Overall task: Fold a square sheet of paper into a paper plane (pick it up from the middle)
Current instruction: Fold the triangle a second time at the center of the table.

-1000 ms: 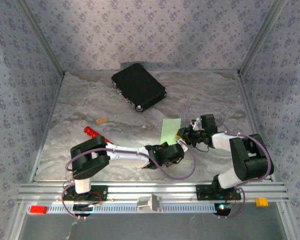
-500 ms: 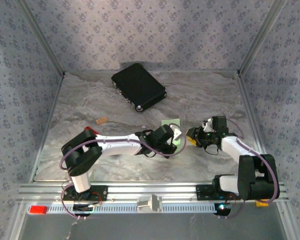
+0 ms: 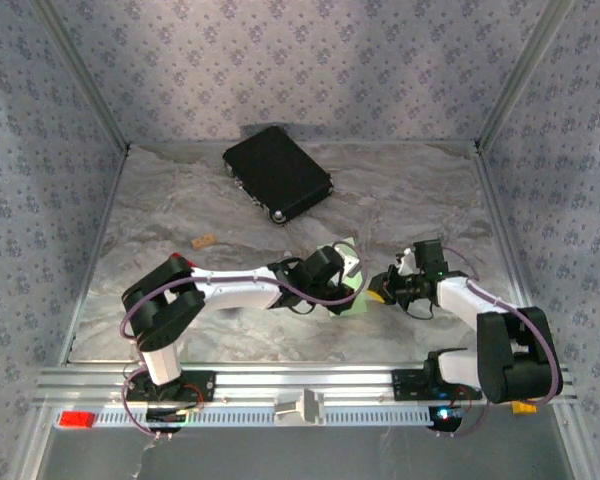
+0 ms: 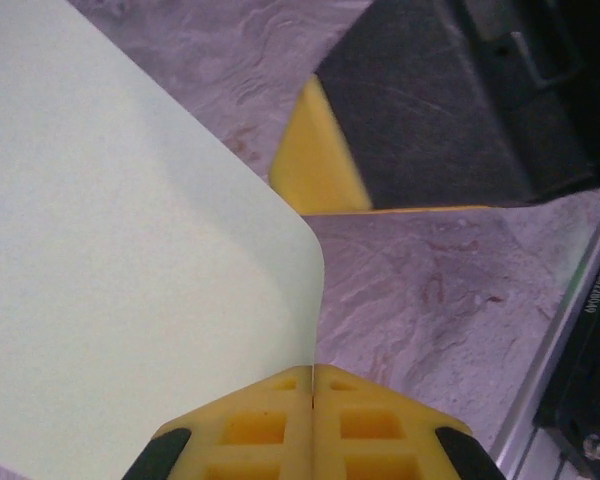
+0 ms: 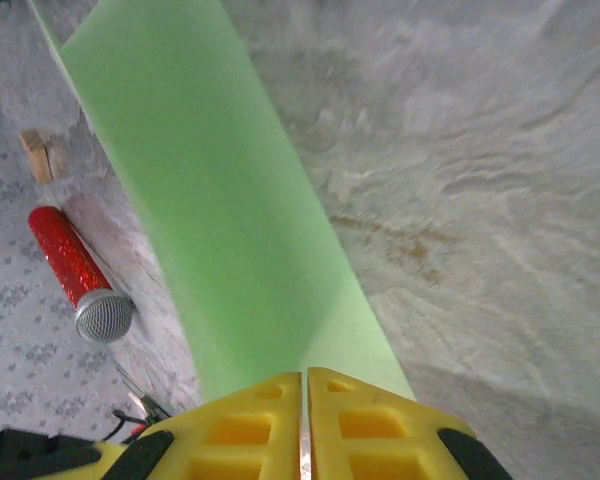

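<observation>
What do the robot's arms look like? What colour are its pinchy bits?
Both arms, the left arm and the right arm, have white tubes joined by chunky black joints, with a thin purple cable looping alongside. Each tool, the left tool and the right tool, has bright yellow fingers with square hollows moulded in.

The top camera is fixed above and behind the arm bases (image 3: 165,388), facing down and forward; it covers the whole table (image 3: 180,200) from far. Each wrist camera sits close behind its gripper, looking along it: left gripper (image 4: 313,372) and right gripper (image 5: 304,378) lie at lower centre of frame. All three views share the paper (image 3: 356,296).
</observation>
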Tool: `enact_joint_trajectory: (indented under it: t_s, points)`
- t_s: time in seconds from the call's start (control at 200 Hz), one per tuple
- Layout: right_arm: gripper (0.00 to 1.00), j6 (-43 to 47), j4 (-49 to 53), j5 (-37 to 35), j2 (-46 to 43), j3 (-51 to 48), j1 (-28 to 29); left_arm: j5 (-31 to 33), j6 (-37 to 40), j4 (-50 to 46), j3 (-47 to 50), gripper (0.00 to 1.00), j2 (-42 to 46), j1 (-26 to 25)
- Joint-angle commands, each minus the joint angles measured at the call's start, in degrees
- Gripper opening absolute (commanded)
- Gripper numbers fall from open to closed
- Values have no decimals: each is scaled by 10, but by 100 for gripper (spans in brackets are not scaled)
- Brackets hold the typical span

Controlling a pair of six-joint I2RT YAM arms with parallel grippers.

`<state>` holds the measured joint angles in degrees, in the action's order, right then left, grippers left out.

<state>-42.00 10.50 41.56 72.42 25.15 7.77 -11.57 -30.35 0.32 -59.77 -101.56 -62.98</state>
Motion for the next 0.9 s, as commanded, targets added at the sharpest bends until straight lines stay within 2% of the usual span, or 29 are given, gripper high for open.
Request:
enact_joint_trajectory:
  t_s: [0.0,0.235,0.52,0.735,0.894]
  points:
    - [10,-7,-1,1,6,2,21,24,-6,-5,6,5,19,4]
    - [11,-39,-61,23,21,0,43,29,0,-7,4,13,11,5]
    - [12,-41,-70,30,32,1,46,32,-3,11,3,18,1,13]
    - [12,-45,-79,32,36,0,47,29,-1,17,0,19,-6,16]
    - [12,-45,-81,33,39,-3,46,21,-3,26,0,15,-13,17]
